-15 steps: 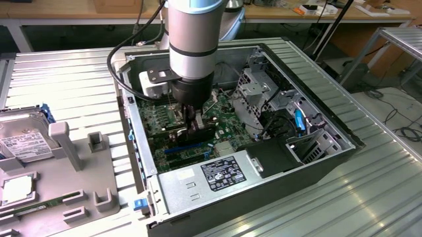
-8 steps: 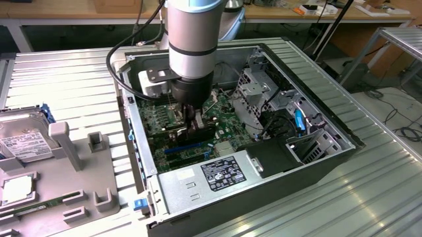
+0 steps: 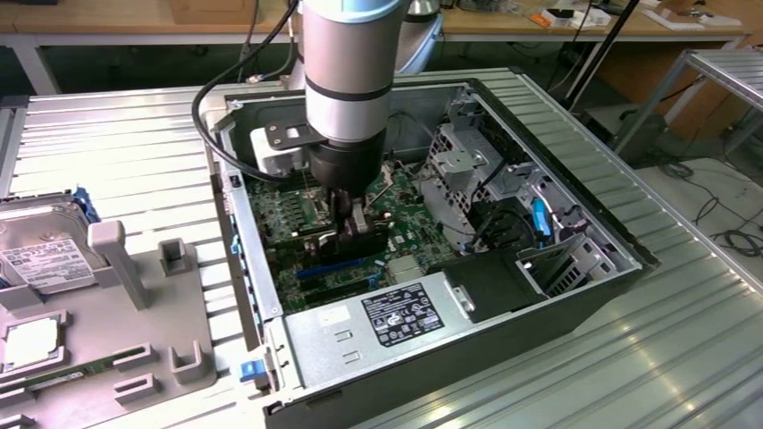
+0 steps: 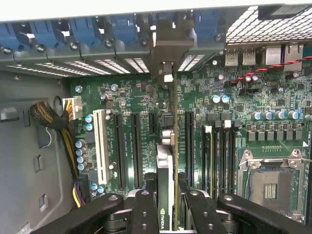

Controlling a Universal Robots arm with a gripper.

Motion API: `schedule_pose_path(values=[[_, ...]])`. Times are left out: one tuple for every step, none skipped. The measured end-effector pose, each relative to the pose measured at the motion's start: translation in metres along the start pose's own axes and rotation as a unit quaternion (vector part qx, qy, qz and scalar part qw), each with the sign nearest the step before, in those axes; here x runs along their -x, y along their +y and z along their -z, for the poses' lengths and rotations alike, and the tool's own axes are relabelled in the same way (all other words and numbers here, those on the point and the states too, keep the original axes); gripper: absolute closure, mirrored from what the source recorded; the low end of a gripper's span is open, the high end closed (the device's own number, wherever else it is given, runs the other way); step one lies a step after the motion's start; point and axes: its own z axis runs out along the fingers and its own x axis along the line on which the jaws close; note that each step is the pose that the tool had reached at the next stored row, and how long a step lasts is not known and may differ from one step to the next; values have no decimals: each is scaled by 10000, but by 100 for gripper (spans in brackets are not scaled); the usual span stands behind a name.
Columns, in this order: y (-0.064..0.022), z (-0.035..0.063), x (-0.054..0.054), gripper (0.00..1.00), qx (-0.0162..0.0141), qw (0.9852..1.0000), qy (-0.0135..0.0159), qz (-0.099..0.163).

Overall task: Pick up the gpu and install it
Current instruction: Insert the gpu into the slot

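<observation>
Wrist view looks down along the gripper [image 4: 168,197]: its two black fingers [image 4: 144,207] stand at a narrow gap, clamped against both faces of the gpu [image 4: 165,161]. The card stands on edge over the motherboard [image 4: 131,95], between the long black slots; whether it is seated I cannot tell. Exterior view has the gripper low inside the open computer case [image 3: 573,322], near the board's middle.
</observation>
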Motion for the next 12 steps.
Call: schedule_pose_path(values=[[0,-1,0,73,0,10000,-1,0],[-3,-1,1,73,0,10000,-1,1],[-16,-1,2,73,4,10000,-2,2],[-33,-2,2,73,17,10000,-12,1],[-159,-10,6,73,131,9999,-81,3],[-160,-9,6,73,131,9999,-81,4],[-159,-10,6,73,131,9999,-81,4],[-157,-9,6,73,132,9999,-81,3],[-156,-9,6,73,132,9999,-81,4],[-155,-9,6,73,132,9999,-81,4],[-155,-9,6,73,132,9999,-81,4],[-155,-9,6,73,131,9999,-82,3]])
